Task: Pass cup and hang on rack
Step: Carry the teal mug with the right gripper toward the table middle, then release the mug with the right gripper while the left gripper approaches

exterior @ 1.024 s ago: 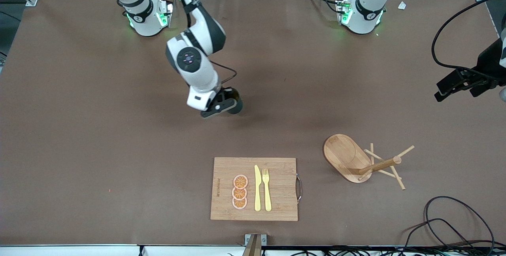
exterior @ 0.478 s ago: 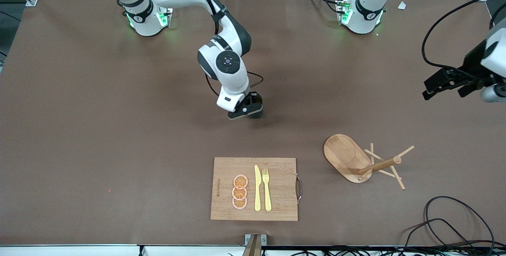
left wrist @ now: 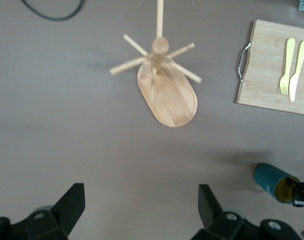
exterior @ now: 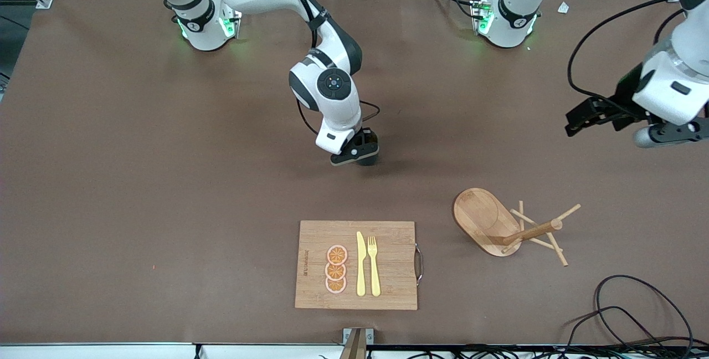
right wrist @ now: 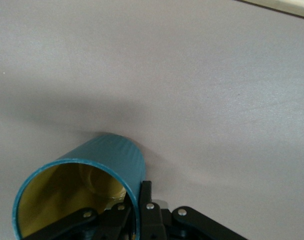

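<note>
My counter [exterior: 166,181] is a flat brown surface, matte. Directly on it, nearest the front camera: a rectangular light bamboo cutting board [exterior: 388,237] with a metal handle [exterior: 419,263] on the edge facing my left arm's end. Well apart from the board, toward my left arm's end, stands a light wooden mug tree [exterior: 484,220] [left wrist: 167,95] with an oval tray-like base, central post and thin dowel pegs. Black cables [exterior: 626,314] loop on the counter at that end, nearer the front camera than the mug tree.
</note>
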Controlling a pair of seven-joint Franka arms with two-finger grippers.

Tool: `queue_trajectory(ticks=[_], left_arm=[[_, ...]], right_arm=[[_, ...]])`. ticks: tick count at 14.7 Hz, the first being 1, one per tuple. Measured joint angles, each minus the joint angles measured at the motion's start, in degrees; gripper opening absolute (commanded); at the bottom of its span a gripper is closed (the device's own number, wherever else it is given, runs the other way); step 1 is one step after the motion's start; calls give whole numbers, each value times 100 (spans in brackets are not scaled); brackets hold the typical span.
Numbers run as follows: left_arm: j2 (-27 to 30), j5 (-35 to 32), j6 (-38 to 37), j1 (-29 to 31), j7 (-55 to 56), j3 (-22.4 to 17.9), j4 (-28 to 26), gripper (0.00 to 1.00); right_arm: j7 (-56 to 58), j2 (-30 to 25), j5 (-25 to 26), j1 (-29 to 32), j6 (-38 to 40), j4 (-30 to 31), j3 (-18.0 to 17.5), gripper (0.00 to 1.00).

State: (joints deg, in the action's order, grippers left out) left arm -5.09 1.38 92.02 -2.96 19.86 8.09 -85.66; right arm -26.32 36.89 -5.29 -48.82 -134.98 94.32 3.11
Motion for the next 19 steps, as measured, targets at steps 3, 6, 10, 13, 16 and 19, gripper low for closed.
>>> queue_trajectory(ticks=[3, 6, 10, 13, 16, 19], left_arm=[[1, -7, -149, -273, 834, 10, 3, 100], [6, -41, -188, -533, 1445, 45, 11, 100], [23, -205, -212, -648, 1981, 323, 15, 100], [23, -338, -343, -669, 2378, 759, 12, 100], [-1, -610, -423, -815, 2813, 983, 4, 100], [-96, -746, -427, -993, 3011, 1034, 0, 100]], right_arm=[[-7, 11, 58, 0, 3, -1, 20, 94], [-10, 13, 72, 1, 35, -11, 58, 100], [-10, 11, 79, 2, 483, -266, 83, 100], [-10, -37, 79, 9, 1134, -651, 93, 100], [74, -254, 79, 145, 1622, -848, 129, 100], [551, -547, 79, 562, 2197, -861, 152, 100]])
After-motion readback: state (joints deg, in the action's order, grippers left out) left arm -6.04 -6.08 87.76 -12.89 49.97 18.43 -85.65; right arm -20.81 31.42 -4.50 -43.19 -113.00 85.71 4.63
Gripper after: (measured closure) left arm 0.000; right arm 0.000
